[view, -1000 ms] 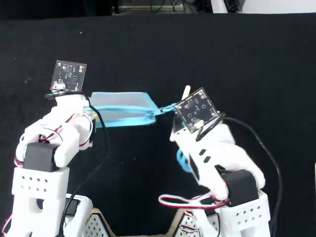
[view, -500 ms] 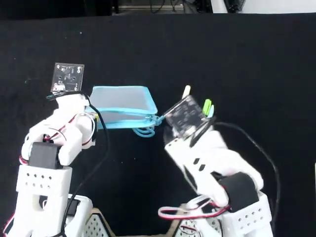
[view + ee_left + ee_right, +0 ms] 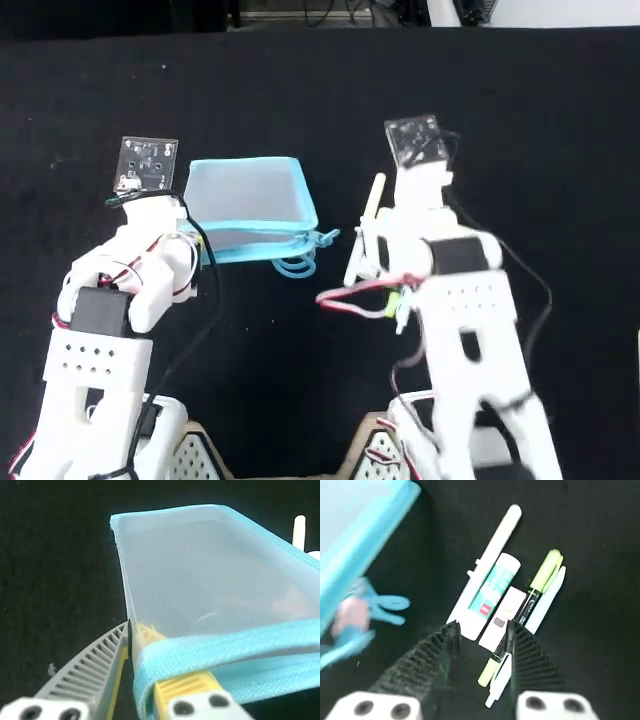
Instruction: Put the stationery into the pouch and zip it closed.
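Left end effector [image 3: 136,639]: pinches one corner of the pouch [image 3: 245,200] at its zipper edge, with the blue band caught between a grey finger and a yellow-padded one.

Pouch: held up off the black tabletop [image 3: 520,120], pale blue mesh, between the two arms. Carries a blue cord loop [image 3: 298,264] at the zipper end nearer the right arm. Cannot tell whether the zipper is open.

Right end effector [image 3: 482,629]: partly open, grips nothing, hangs just above the stationery.

Stationery: outside the pouch, in a tight row on the tabletop. In order going away from the pouch: long white pen [image 3: 492,555], glue stick [image 3: 492,590], small eraser [image 3: 502,616], green highlighter [image 3: 542,577], white marker [image 3: 552,592].
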